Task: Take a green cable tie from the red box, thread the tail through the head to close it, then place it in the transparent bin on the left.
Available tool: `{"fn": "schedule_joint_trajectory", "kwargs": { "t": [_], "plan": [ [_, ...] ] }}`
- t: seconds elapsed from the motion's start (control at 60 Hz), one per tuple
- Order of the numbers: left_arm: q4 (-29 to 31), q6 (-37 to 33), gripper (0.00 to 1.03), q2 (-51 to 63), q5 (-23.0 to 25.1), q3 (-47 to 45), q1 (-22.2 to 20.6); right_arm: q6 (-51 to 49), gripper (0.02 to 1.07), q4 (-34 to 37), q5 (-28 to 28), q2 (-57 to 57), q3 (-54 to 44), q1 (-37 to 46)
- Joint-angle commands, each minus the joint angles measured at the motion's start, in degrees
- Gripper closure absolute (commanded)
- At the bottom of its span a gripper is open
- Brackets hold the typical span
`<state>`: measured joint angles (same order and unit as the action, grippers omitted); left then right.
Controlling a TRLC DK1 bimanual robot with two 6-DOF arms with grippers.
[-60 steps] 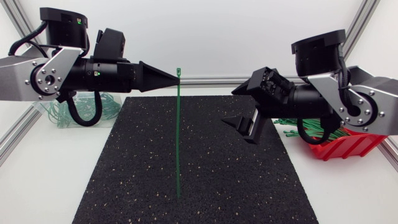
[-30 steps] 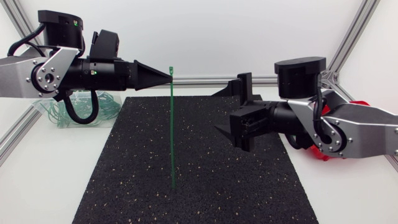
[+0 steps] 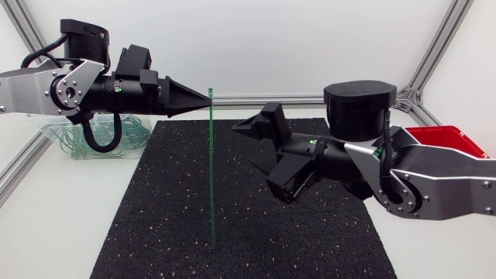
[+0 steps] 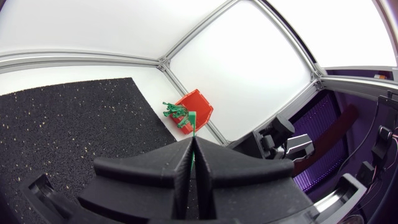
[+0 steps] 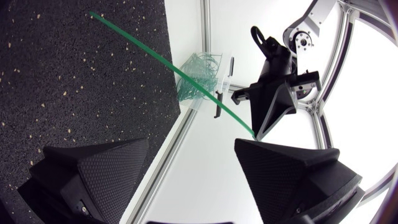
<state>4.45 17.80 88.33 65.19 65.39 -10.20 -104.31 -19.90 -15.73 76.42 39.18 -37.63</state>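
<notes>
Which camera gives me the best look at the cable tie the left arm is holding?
Head view: the cable tie hangs full length from the left gripper down toward the mat. Right wrist view shows most of the strap; left wrist view only its head end.

Black mat [image 3: 155, 217], pale-speckled, lies flat mid-table. White table [image 3: 54, 225] shows along its left, right and far sides.

A black speckled rubber mat [image 3: 155, 232] covers the white tabletop [image 3: 62, 225] beneath both sets of jaws; silver aluminium frame rails [image 3: 436, 43] and evenly lit white panels [image 3: 256, 46] stand behind them.
</notes>
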Motion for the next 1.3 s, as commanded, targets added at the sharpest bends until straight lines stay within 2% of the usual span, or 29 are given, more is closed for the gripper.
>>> {"fn": "schedule_joint_trajectory", "kwargs": {
  "t": [0.0, 0.067, 0.2, 0.35, 0.483, 0.683, 0.917, 1.283],
  "plan": [
    [0.47, 4.35, 0.99, 1.84, 2.40, 2.91, 1.14, -2.39, 0.06, -0.84, 0.78, 0.39, -0.07, -2.10],
    [0.56, 5.75, 0.99, 2.46, 2.93, 3.35, 1.32, -2.83, 0.06, -3.65, -0.01, 0.75, -0.68, -2.28],
    [1.09, 8.56, 0.99, 2.98, 3.89, 3.96, 1.50, -5.02, 0.06, -13.23, -5.28, 2.15, -3.93, -2.10],
    [2.41, 9.62, 0.99, 3.07, 4.16, 4.49, 1.76, -6.25, 0.06, -13.94, -5.90, 2.68, -5.52, -2.89],
    [3.29, 9.62, 0.99, 2.98, 4.16, 4.49, 1.76, -5.90, 0.06, -10.60, -1.32, 4.26, -5.52, -5.62],
    [3.73, 9.62, 0.99, 3.07, 4.16, 4.22, 1.93, -4.85, 0.06, -12.53, 0.87, 4.00, -7.80, -10.54],
    [3.90, 9.62, 0.99, 3.16, 4.16, 4.05, 1.76, -3.88, 0.06, -13.32, 0.35, 3.91, -9.65, -13.17],
    [4.69, 9.53, 0.99, 3.16, 4.16, 3.87, 1.50, -4.14, 0.06, -19.12, -2.12, 7.16, -14.83, -16.87]
  ]
}}
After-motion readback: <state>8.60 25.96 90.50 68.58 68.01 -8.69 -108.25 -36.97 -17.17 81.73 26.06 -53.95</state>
